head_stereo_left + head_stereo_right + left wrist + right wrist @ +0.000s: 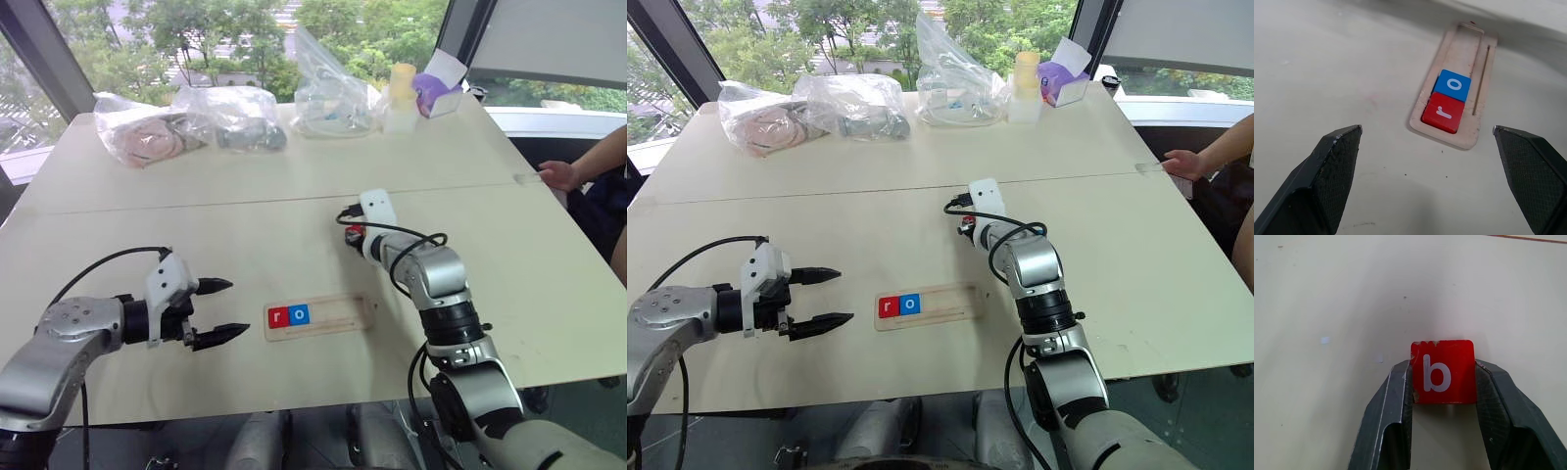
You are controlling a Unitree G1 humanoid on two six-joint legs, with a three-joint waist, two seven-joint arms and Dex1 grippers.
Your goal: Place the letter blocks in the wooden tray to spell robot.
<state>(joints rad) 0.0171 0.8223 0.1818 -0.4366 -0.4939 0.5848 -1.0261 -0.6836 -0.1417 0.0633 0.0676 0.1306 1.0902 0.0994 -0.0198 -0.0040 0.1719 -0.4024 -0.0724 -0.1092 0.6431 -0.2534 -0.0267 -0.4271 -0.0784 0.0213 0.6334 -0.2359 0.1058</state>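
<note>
The worktop (245,235) is a pale, matt laminate, faintly speckled. The wooden tray (338,315) is light, unvarnished wood with a smooth face. The red b block (1442,371) looks like painted plastic, chipped along one edge. The right hand's fingers (1388,421) carry finely textured black rubbery pads. At the worktop's far edge, clear crinkled plastic bags (230,113) shine glossy.

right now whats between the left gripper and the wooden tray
Nothing: only bare tabletop lies between the open left gripper and the wooden tray, as the left wrist view also shows.
</note>
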